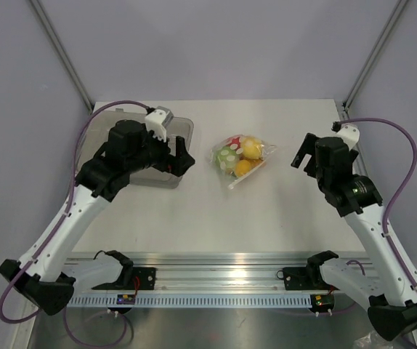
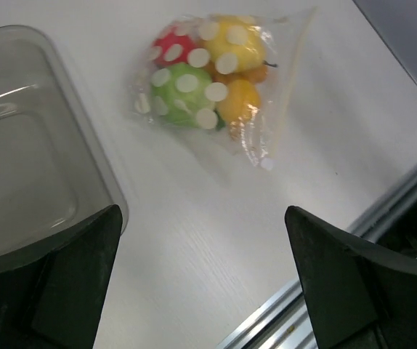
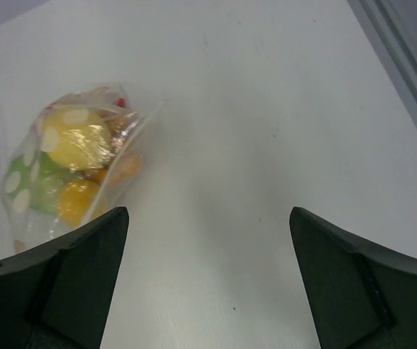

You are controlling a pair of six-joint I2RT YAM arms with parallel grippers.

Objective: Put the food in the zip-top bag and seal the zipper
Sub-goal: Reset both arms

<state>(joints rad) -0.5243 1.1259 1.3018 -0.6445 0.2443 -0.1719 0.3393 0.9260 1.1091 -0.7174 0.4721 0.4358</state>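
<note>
Seemingly the food (image 2: 187,91) is already inside the bag (image 2: 256,138), lying on the table (image 1: 194,218) between the left claw (image 2: 201,211) and the right claw (image 3: 208,211), both spread wide and empty, so next, if it is unsealed, comes pinching along the zipper (image 2: 288,87), which runs near-left to far-right, mouth facing near-right.

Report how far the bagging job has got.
Done: the food sits inside the bag, lying on the table. In hand: nothing; the left gripper and right gripper are open and apart from it. Left: the zipper, whose seal I cannot confirm from these views.
</note>
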